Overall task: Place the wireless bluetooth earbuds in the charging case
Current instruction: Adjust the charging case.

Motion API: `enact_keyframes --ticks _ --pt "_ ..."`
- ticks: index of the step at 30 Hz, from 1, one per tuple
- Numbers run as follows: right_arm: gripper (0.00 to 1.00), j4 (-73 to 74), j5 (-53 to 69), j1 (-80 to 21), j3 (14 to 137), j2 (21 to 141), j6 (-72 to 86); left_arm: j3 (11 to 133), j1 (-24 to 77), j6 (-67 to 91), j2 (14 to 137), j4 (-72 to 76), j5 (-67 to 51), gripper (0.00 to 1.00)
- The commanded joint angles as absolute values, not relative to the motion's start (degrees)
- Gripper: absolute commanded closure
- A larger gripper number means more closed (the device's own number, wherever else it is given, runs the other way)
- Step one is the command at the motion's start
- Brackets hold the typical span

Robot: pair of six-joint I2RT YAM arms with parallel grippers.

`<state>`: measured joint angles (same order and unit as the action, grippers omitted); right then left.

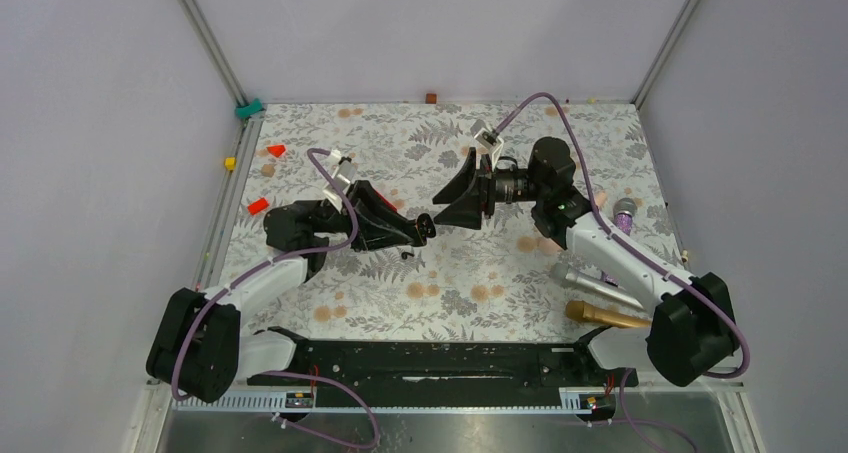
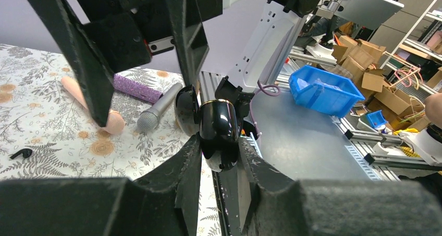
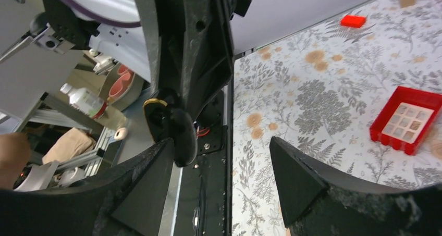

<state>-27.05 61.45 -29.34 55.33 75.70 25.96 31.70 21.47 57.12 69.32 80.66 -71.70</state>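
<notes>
My left gripper (image 1: 422, 230) is shut on the glossy black charging case (image 2: 219, 127), held above the table with its lid (image 2: 185, 110) swung open to one side. In the right wrist view the case (image 3: 176, 133) shows a gold rim and hangs from the left gripper's fingers (image 3: 194, 53). My right gripper (image 3: 221, 155) faces it with jaws open; one fingertip (image 3: 151, 165) is right beside the lid, and I cannot tell whether it touches it. One tiny black earbud (image 2: 21, 153) lies on the floral mat below the grippers (image 1: 405, 255).
A silver microphone (image 1: 596, 283), a gold one (image 1: 606, 316) and a purple one (image 1: 625, 213) lie near the right arm. A red compartment box (image 3: 406, 119) sits under the left arm. Small red blocks (image 1: 276, 150) (image 1: 257, 206) lie at the left.
</notes>
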Motion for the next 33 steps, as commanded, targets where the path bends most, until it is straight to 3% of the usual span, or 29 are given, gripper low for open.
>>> enact_keyframes --ticks 1,9,17,33 --pt "0.26 -36.5 65.7 -29.5 52.8 72.6 27.4 31.9 21.6 56.2 70.2 83.4 -69.4 1.0" --pt "0.28 -35.7 63.0 -29.7 49.7 70.0 23.4 31.5 21.6 55.9 70.9 83.4 -68.7 1.0" --pt "0.33 -25.7 57.4 -32.8 51.8 71.1 14.5 31.4 21.6 55.7 71.3 83.3 -68.6 1.0" --pt "0.43 -22.0 55.0 -34.6 53.3 71.9 11.5 30.9 21.8 54.8 73.9 82.7 -68.4 1.0"
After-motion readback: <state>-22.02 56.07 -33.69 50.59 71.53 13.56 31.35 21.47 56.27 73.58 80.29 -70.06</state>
